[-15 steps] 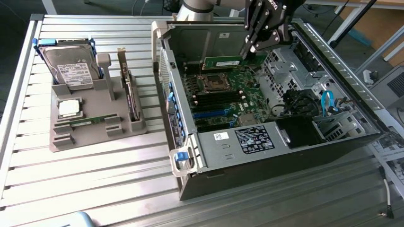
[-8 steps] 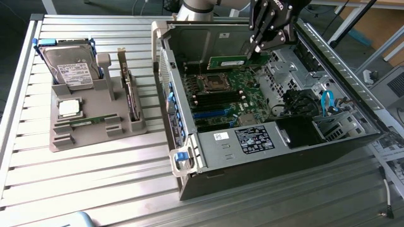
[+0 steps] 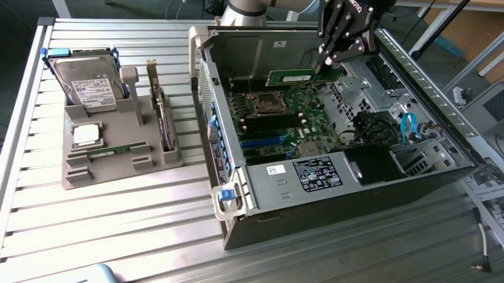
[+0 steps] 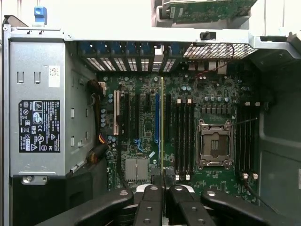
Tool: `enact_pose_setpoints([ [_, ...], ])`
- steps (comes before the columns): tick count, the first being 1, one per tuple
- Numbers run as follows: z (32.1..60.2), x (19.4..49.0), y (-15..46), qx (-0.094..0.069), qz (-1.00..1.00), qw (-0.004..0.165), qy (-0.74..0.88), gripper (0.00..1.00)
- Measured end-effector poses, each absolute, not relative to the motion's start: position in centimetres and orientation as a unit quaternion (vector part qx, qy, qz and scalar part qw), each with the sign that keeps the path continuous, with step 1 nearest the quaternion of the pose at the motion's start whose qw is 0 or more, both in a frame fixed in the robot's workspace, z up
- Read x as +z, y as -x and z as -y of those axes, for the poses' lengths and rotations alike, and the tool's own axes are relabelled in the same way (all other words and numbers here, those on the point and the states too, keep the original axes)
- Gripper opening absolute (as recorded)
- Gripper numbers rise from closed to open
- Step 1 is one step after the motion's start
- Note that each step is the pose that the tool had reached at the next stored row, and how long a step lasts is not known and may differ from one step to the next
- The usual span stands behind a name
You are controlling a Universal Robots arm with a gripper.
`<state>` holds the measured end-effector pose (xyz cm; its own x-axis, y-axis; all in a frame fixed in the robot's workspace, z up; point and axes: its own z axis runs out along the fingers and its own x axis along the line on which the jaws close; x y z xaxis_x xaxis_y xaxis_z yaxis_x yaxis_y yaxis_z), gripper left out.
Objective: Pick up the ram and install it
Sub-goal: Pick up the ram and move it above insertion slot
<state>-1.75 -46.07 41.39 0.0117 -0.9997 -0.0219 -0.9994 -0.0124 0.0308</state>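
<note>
A black gripper (image 3: 325,63) pinches a thin green circuit-board ram stick (image 3: 291,77) in its fingers, above the green motherboard (image 3: 293,118) of an open grey metal computer case (image 3: 236,44).

A green ram (image 3: 295,77) and black gripper (image 4: 163,181) above the green motherboard (image 3: 287,118); blue cable (image 3: 407,127) beside it, silver ribbed table (image 3: 118,227) beyond.

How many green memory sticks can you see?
2. One ram is pinched in the tool above the open computer; another green stick lies in the grey tray. More may be hidden.
</note>
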Motion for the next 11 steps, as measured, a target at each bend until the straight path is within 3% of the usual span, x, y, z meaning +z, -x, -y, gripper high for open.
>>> enact_pose_setpoints([
  [11,46.07,40.68,1.75,-0.019,0.703,0.003,-0.711,0.12],
])
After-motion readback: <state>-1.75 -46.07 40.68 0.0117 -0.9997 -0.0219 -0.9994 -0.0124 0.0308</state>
